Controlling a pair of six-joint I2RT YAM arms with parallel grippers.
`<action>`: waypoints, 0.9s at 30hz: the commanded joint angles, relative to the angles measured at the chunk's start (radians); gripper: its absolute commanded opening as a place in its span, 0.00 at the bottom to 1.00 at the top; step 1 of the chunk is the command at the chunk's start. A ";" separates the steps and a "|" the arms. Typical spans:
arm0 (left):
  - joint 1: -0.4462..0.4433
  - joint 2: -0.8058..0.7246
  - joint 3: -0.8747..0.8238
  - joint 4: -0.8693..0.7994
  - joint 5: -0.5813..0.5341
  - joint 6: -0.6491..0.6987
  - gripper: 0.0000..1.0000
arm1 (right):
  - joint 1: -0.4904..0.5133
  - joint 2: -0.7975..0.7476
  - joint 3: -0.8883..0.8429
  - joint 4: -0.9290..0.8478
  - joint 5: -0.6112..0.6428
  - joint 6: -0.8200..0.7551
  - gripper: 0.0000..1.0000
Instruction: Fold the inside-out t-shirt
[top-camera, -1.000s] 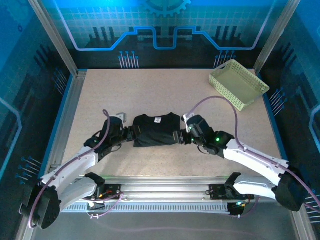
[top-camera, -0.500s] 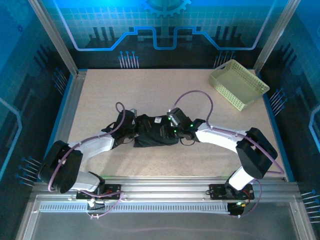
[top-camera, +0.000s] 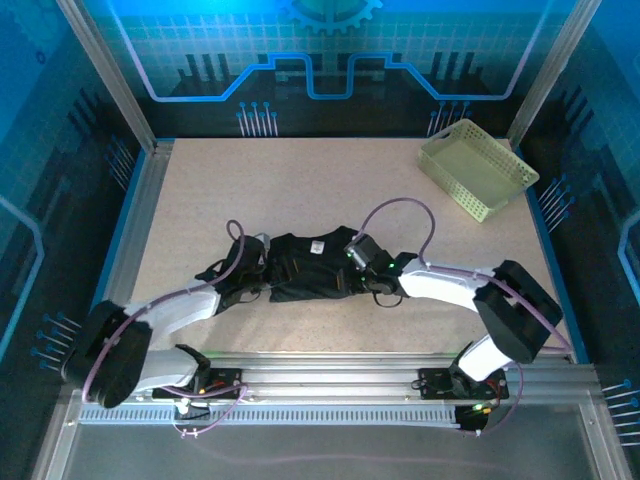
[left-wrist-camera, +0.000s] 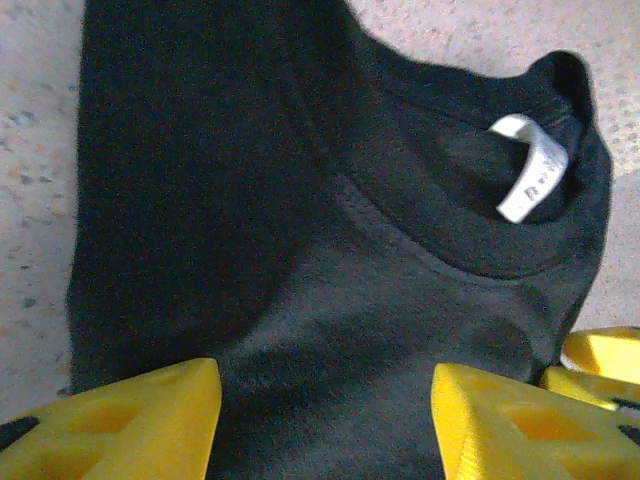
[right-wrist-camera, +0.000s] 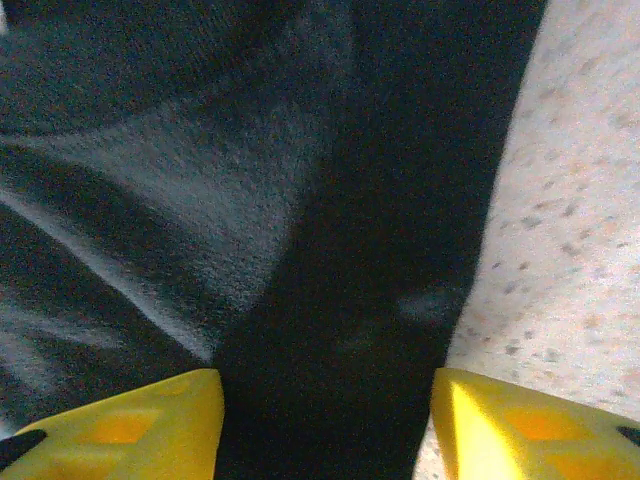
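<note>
**Bracketing the inside-out t-shirt (top-camera: 305, 265) from both sides, jaws spread**

The speckled beige table (top-camera: 300, 180) carries everything. The black t-shirt lies near its middle, toward the arms' side, folded into a compact, flat rectangle that is wider than it is deep. Its collar faces the far edge. The pale yellow-green lattice basket (top-camera: 476, 168) sits at the far right corner, well apart from the shirt.

The left gripper (top-camera: 258, 275) is low at the shirt's left end and the right gripper (top-camera: 355, 272) is low at its right end.

In the left wrist view, the yellow fingers (left-wrist-camera: 120, 420) stand wide apart with smooth dark cloth lying between them, pinching nothing. In the right wrist view, the fingers (right-wrist-camera: 530, 425) are spread just as wide over the shirt's edge. Bare tabletop shows just beside the fabric.

A small white neck tag (left-wrist-camera: 528, 165) curls out from inside the collar.
</note>
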 joint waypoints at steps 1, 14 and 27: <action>-0.033 -0.099 0.100 -0.166 -0.099 0.068 0.60 | -0.011 -0.108 0.066 -0.098 0.090 -0.061 0.61; -0.053 0.160 0.156 -0.021 -0.118 -0.064 0.62 | -0.038 0.151 0.216 -0.029 0.013 -0.047 0.61; -0.201 0.101 0.341 -0.394 -0.390 0.007 0.66 | -0.109 -0.145 0.136 -0.146 0.086 -0.122 0.70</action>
